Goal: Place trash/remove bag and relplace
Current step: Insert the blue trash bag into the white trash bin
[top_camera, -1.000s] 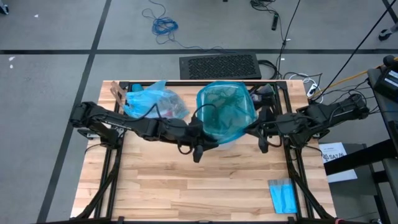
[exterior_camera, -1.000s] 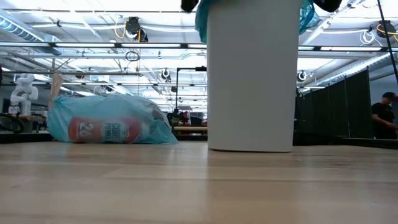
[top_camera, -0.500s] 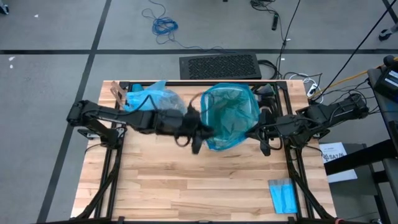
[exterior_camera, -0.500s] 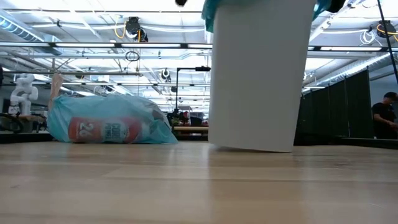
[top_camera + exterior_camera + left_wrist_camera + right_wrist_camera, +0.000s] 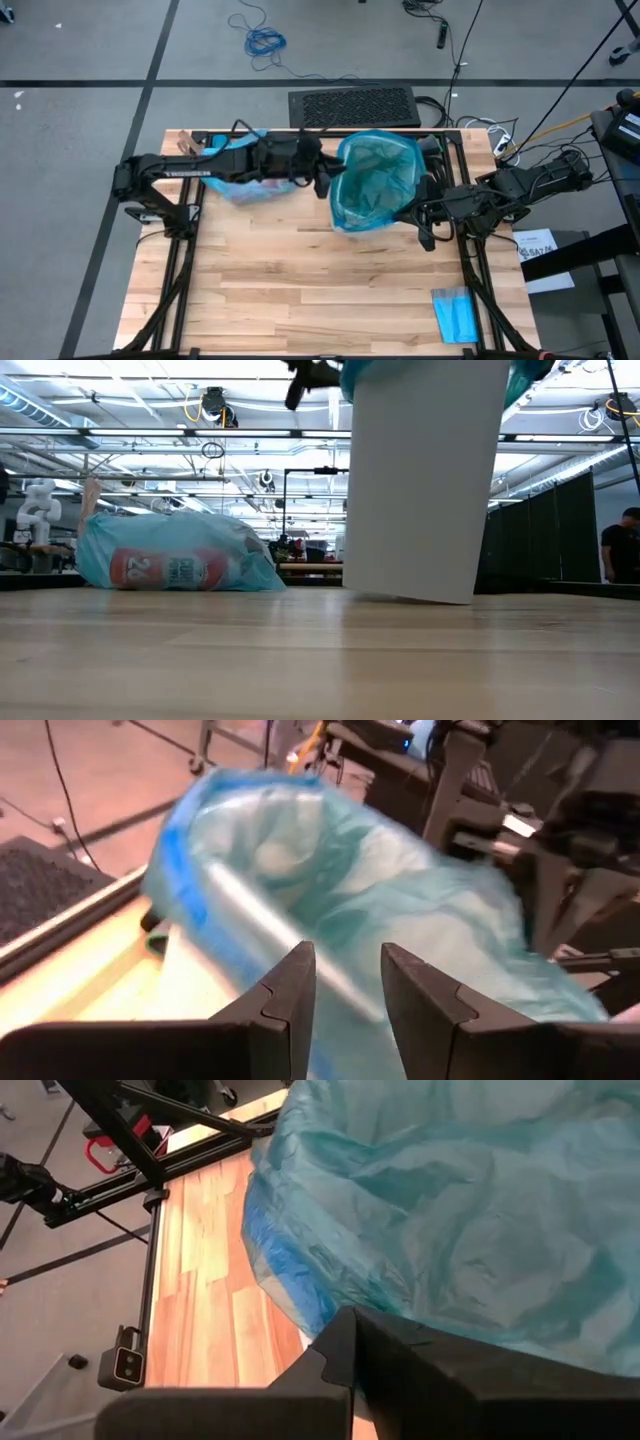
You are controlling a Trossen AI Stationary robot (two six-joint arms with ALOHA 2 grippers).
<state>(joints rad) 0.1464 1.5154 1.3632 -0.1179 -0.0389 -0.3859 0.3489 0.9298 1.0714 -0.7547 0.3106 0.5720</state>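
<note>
A: What is seen on the pale wooden slatted worktop?

B: A tall white plastic bin is seen near the middle of the far half, lined with a teal-green plastic bag whose rim is folded over the bin's mouth. In the low view the bin is tilted, one bottom edge lifted off the wood.

A: Where is the task's bag?

B: A large, crinkly, translucent light-blue plastic bin liner is laid on the worktop's far left part, well apart from the bin. Trash is seen inside it, including a small red-and-white bottle.

A: How is the left hand placed?

B: The left hand is held at the bin's left rim, the left arm stretched across above the filled liner. In the left wrist view its fingers are parted with the liner's folded rim just beyond them; whether the rim is pinched cannot be told.

A: And the right hand?

B: The right hand is held at the bin's right side, clenched tight. The teal-green plastic is pressed close against it in the right wrist view, but a grip on the plastic cannot be confirmed.

A: Anything else?

B: A small flat folded blue sheet is laid near the worktop's near right corner. A person is seen far off in the room.
</note>
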